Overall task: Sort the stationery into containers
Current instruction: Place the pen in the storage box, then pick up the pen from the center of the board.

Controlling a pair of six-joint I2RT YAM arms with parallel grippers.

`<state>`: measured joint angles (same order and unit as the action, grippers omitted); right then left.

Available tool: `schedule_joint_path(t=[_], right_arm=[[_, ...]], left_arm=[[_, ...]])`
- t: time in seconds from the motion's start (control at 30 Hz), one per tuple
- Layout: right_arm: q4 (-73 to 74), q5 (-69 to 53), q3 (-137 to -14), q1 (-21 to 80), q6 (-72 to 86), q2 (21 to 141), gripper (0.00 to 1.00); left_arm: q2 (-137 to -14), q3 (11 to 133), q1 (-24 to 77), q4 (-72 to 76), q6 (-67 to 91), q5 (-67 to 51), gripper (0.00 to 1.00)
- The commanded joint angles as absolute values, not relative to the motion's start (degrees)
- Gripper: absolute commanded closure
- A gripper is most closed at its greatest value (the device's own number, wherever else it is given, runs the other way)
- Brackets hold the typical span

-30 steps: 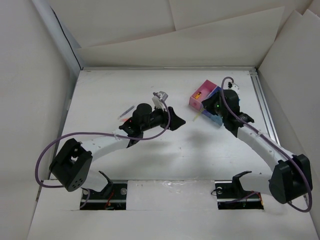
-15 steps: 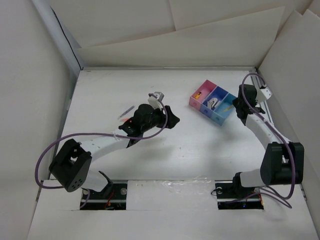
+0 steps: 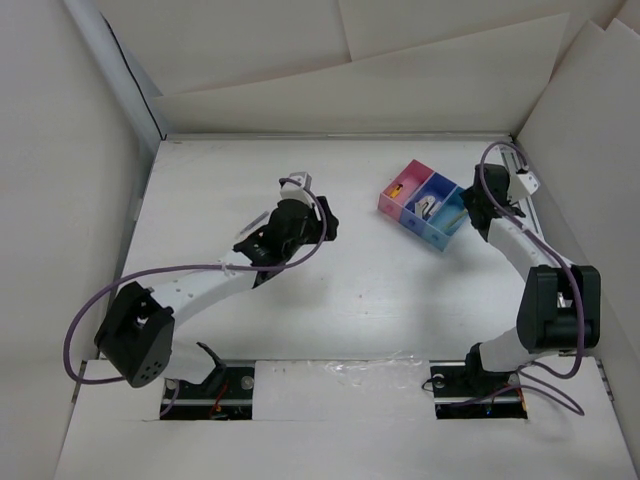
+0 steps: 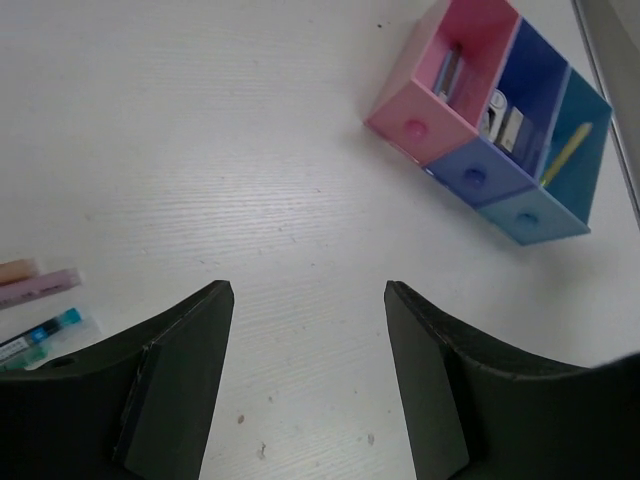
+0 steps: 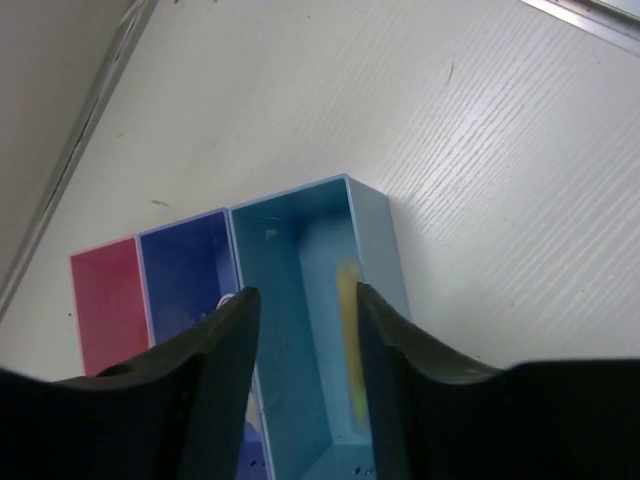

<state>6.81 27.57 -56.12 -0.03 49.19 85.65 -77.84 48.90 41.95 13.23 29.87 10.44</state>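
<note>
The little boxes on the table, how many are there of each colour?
Pink box: 1
Purple-blue box: 1
Light blue box: 1
Total: 3

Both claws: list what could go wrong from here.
The right claw hangs open over the light blue box; swinging away low might clip its rim and shove the joined boxes. The pink piece and teal pen near the left claw lie side by side, so a grab may catch both.
</note>
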Motion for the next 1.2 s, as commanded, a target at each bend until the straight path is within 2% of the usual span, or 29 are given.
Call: schedule_joint_path(t=[0.0,0.03,0.1,0.23,0.3,0.37,0.4,0.43,0.47,0.5,0.7,0.83,0.97,1.0,1.17], right_arm=[[4.04,26.02,-58.36,-0.18,48.7,84.9,0.48],[4.04,25.15,-58.36,-0.18,48.69,83.51,0.39],[4.04,23.74,-58.36,-0.18,48.69,82.36,0.34],[4.57,21.8,-56.09,2.98,48.69,75.09,0.33],[5.1,19.62,-54.85,5.0,48.69,71.65,0.37],[5.1,15.93,-52.66,7.73,48.17,66.83,0.5],[4.23,13.56,-51.95,8.6,48.16,65.41,0.77],[4.22,10.93,-51.94,10.35,47.55,64.26,0.88],[4.22,10.2,-51.25,11.24,47.55,63.12,0.96],[4.22,10.2,-50.46,12.03,46.59,61.1,1.0],[4.22,9.05,-47.64,16.61,45.44,57.3,1.0],[3.34,8.53,-46.59,17.67,44.83,57.91,0.93],[3.34,7.82,-47.11,18.28,44.82,59.58,0.76],[3.34,7.82,-47.11,18.8,44.3,59.59,0.68],[3.34,7.82,-47.11,18.81,44.3,59.07,0.61]], left_arm=[[-78.83,52.21,40.53,8.01,31.81,17.57,0.41],[-78.84,52.82,40.0,7.48,31.82,17.58,0.41],[-79.45,53.69,39.29,5.2,32.34,20.64,0.41],[-80.68,57.38,39.29,-1.12,33.49,27.32,0.47],[-81.56,59.76,38.5,-3.94,34.8,29.08,0.5],[-82.96,61.16,37.1,-7.46,35.41,29.88,0.52],[-83.49,61.17,34.74,-8.43,35.42,29.27,0.56],[-84.37,61.17,33.24,-9.39,36.29,27.53,0.59],[-84.37,61.17,31.74,-10.19,36.3,26.55,0.61],[-84.98,60.65,30.34,-10.2,36.3,25.85,0.61],[-89.64,62.65,23.56,-15.88,36.83,25.74,0.6],[-96.58,69.59,23.55,-20.91,34.03,26.81,0.6],[-104.22,76.63,23.55,-23.29,26.49,24.35,0.61],[-104.93,77.16,23.55,-23.29,24.72,23.56,0.61],[-107.84,80.06,23.55,-25.92,19.25,26.54,0.61]])
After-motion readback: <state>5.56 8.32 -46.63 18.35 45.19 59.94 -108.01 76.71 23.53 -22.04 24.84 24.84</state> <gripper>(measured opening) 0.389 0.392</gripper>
